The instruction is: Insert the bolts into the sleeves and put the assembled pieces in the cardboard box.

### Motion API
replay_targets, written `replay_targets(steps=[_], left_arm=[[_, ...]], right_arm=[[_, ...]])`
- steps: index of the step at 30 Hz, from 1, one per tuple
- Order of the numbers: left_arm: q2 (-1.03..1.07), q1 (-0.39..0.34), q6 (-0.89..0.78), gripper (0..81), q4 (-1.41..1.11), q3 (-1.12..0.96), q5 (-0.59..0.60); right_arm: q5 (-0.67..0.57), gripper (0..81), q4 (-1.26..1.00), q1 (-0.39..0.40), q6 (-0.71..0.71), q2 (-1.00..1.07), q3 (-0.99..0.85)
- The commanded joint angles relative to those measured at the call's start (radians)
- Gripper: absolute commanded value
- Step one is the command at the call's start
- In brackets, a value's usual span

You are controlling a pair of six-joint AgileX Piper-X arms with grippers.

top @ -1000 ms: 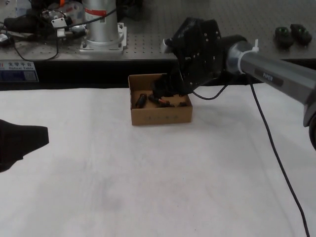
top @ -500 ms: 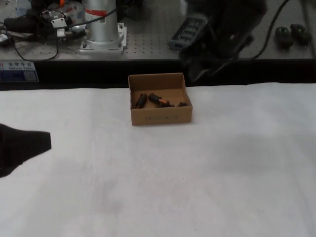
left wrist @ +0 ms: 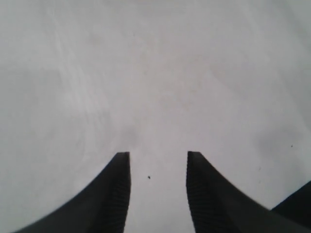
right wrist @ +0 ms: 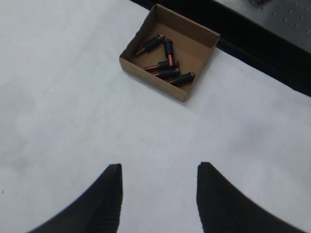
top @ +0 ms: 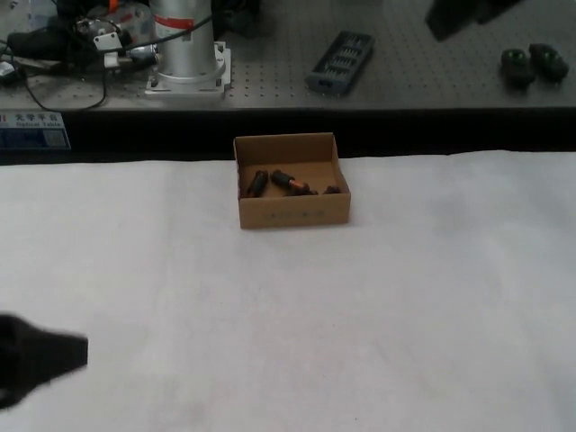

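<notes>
Five assembled pieces (right wrist: 164, 64) in cardboard box (right wrist: 192, 49)

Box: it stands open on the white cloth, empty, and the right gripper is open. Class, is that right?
No. The box is not empty: the right wrist view shows five pieces in it. It does stand open on the cloth, and the right gripper is open.

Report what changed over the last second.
The right gripper, down at the cardboard box a second ago, pulled up and away, open and empty. The left gripper slid nearer the camera along the high view's left edge, open. The box and the assembled pieces inside stayed put.
</notes>
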Motion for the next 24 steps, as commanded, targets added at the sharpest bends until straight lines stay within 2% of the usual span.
replay_targets(steps=[1,8,14,19,22,24], left_arm=[[-0.008,0.002,0.024,28.1,0.016,0.122,-0.009],[-0.008,0.002,0.016,28.1,-0.021,0.292,0.001],[-0.008,0.002,-0.036,28.1,-0.161,0.398,0.003],[-0.008,0.002,-0.058,28.1,-0.298,0.453,0.001],[-0.008,0.002,-0.122,28.1,-0.324,0.491,-0.004],[-0.008,0.002,-0.173,28.1,-0.325,0.523,-0.007]], right_arm=[[0.007,35.6,-0.003,0.024,0.012,-0.168,0.194],[0.02,35.6,-0.186,0.074,0.161,-0.55,0.682],[0.044,35.6,-0.466,0.095,0.37,-0.896,1.098],[0.203,35.6,-0.651,0.094,0.505,-1.125,1.403],[0.316,35.6,-0.674,0.094,0.58,-1.234,1.567],[0.338,35.6,-0.674,0.094,0.628,-1.283,1.656]])
